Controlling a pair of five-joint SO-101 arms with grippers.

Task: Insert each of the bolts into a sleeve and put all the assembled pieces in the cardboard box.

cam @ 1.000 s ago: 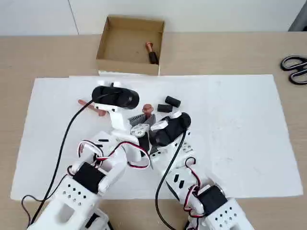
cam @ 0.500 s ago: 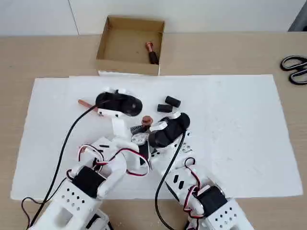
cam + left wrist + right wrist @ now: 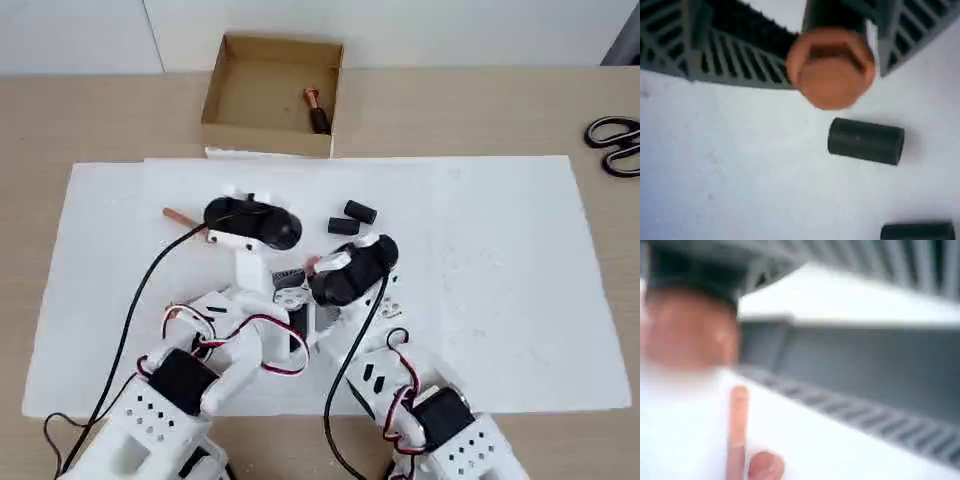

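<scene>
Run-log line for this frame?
phase: insertion | centre bolt: between arms | loose: two sleeves, two spare bolts | cardboard box: one assembled piece

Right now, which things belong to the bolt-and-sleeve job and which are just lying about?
Job:
- cardboard box
- assembled piece inside it
- loose sleeves, two on the sheet
- loose bolts
- bolt between the arms

Lying about:
- scissors, off at the table edge
- white sheet, only the work surface
</scene>
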